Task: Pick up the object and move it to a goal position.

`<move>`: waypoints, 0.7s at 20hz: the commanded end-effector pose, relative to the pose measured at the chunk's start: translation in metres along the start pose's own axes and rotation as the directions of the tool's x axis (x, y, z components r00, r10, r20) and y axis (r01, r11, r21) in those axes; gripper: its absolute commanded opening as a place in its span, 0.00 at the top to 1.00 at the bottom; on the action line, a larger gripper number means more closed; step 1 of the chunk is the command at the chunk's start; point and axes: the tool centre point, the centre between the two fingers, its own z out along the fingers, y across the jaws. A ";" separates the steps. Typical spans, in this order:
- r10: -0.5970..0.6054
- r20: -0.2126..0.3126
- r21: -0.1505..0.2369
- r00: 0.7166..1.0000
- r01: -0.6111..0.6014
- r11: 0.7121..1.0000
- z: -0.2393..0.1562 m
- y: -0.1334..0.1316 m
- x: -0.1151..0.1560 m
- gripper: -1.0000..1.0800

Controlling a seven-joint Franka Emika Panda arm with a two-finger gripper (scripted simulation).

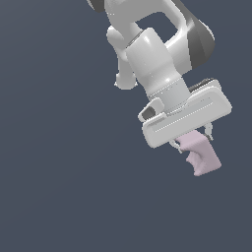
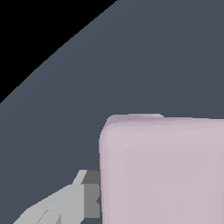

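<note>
Slate-grey ground (image 1: 59,187), plain and unmarked, fills the exterior view from edge to edge; no goal marker shows on it. White arm (image 1: 147,49) with dark joint bands, entering from the upper centre and running down toward the right of the frame. White gripper (image 1: 192,140), a broad flat body set at a tilt in the right middle of the frame, two thin fingers (image 1: 173,144) reaching down from it. Pale pink-lilac object (image 1: 201,152), a small notched block, narrower than the gripper body, sitting just below it at right of centre, its top between the fingers. Jaws: drawn in close against the object's sides and clamped on it, with little gap left. In the wrist view the object (image 2: 162,170) fills the lower right, one grey finger (image 2: 83,197) touching its edge. Step in hand, by judgement: carrying, the pick-up done. Next move calls for steady travel to the goal with grip kept firm; the goal's place cannot be told.
</note>
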 end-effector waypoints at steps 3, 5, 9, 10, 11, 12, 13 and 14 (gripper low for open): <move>-0.040 -0.042 0.063 0.998 0.043 0.997 -0.014 -0.017 0.018 1.00; -0.057 -0.060 0.090 0.997 0.062 0.994 -0.020 -0.025 0.025 1.00; -0.089 -0.099 0.144 0.991 0.103 0.984 -0.034 -0.040 0.039 1.00; -0.097 -0.109 0.157 0.989 0.113 0.981 -0.038 -0.044 0.042 1.00; -0.105 -0.119 0.170 0.987 0.124 0.978 -0.042 -0.047 0.046 1.00; -0.112 -0.130 0.184 0.985 0.135 0.974 -0.046 -0.051 0.049 1.00; -0.120 -0.140 0.197 0.983 0.146 0.969 -0.050 -0.055 0.052 1.00; -0.127 -0.151 0.210 0.980 0.157 0.965 -0.054 -0.059 0.055 1.00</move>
